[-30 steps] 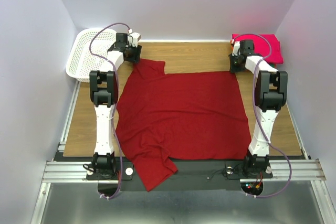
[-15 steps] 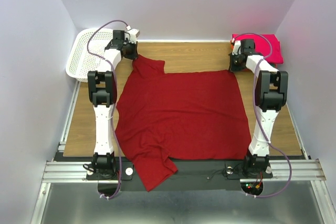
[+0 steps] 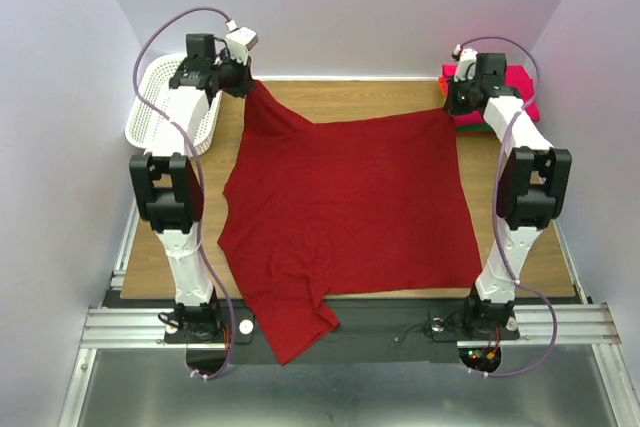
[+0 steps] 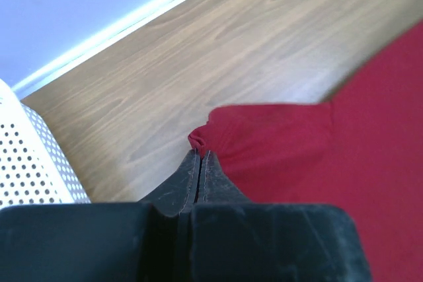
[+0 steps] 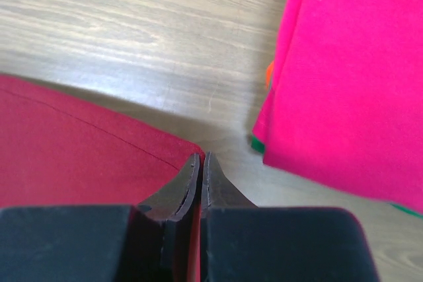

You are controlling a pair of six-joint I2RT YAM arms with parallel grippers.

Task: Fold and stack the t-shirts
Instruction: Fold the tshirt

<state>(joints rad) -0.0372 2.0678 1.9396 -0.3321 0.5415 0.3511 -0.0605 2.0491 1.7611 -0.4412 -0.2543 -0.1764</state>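
While the crimson t-shirt (image 3: 345, 212) is lying spread over the middle of the table (image 3: 380, 97), its two far corners are being pinched tight: the lifted upper-left one by the closed left fingers (image 4: 190, 177), the upper-right one, just beside the folded pink t-shirt (image 5: 350, 64), by the closed right fingers (image 5: 188, 180). From both grips the cloth is running toward the bottom of the frame, so a fold that way is being judged likely.

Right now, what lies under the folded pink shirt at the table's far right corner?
Under the pink shirt, slivers of an orange shirt and a green shirt peek out at its edge. Everything else beneath is covered.
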